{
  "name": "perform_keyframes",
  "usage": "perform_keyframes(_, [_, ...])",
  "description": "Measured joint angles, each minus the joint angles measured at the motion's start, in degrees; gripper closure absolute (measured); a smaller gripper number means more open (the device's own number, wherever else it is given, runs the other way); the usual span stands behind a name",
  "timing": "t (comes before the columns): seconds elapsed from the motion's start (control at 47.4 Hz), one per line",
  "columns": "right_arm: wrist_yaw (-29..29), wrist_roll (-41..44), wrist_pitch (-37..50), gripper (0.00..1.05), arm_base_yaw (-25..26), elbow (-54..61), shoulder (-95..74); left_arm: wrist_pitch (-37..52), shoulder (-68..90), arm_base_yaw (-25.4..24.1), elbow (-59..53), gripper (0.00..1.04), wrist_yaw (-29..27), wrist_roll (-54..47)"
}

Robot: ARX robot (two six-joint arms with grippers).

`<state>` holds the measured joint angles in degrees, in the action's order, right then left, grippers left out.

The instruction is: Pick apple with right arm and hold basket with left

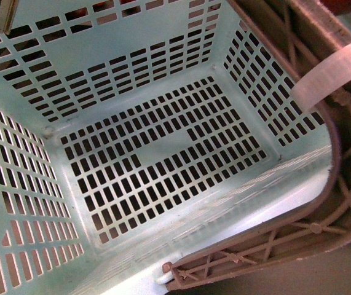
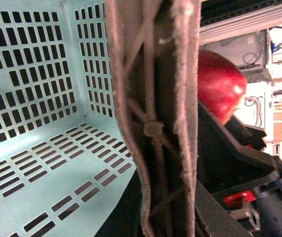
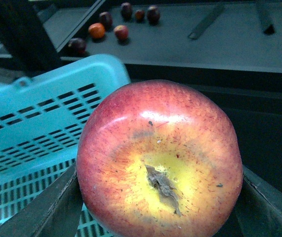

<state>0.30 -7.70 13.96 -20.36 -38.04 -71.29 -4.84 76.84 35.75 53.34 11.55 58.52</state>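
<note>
Dark tabletop [image 3: 220, 44] below. Nearest: basket [image 1: 163, 160] empty, mouth tilted open to receive. Handle [image 1: 347, 184] probably held by left gripper, but grip hidden, cannot tell. Just outside rim: apple [image 3: 159, 160] clamped in right gripper [image 3: 160, 210]. Far: loose fruit [image 3: 97, 30].

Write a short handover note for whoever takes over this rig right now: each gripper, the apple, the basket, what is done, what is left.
Right gripper: shut on the apple, held in the air outside the basket, close beside it.
Left gripper: appears shut on the handle of the basket; its fingers barely show.
The basket is raised and tilted near the front camera, and it is empty.
Done: apple picked, basket held.
Left: nothing is in the basket yet; if the apple is meant to go in, that remains.
</note>
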Motion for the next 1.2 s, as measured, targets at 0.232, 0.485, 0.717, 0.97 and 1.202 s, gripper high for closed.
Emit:
perform_keyframes(0.232, [2.3,-3.1,-0.3,0.29,-4.4,0.2,-2.1,0.0,0.0,0.0,0.0,0.97,0.0,0.0])
perform_keyframes(0.485, [4.8,-3.4,-4.2,0.09,-3.7,1.1,2.8,0.0,0.0,0.0,0.0,0.97,0.0,0.0])
perform_keyframes(0.717, [24.5,-4.1,-10.3,0.09,3.4,5.4,15.1,-0.1,0.0,0.0,0.0,0.97,-0.5,0.2])
perform_keyframes(0.97, [32.6,-4.2,-11.2,0.09,4.7,8.9,19.8,-0.1,0.0,0.0,0.0,0.97,-0.2,-0.2])
perform_keyframes(1.202, [28.9,-2.7,-6.8,0.13,5.6,10.6,20.3,-0.1,0.0,0.0,0.0,0.97,0.2,0.2])
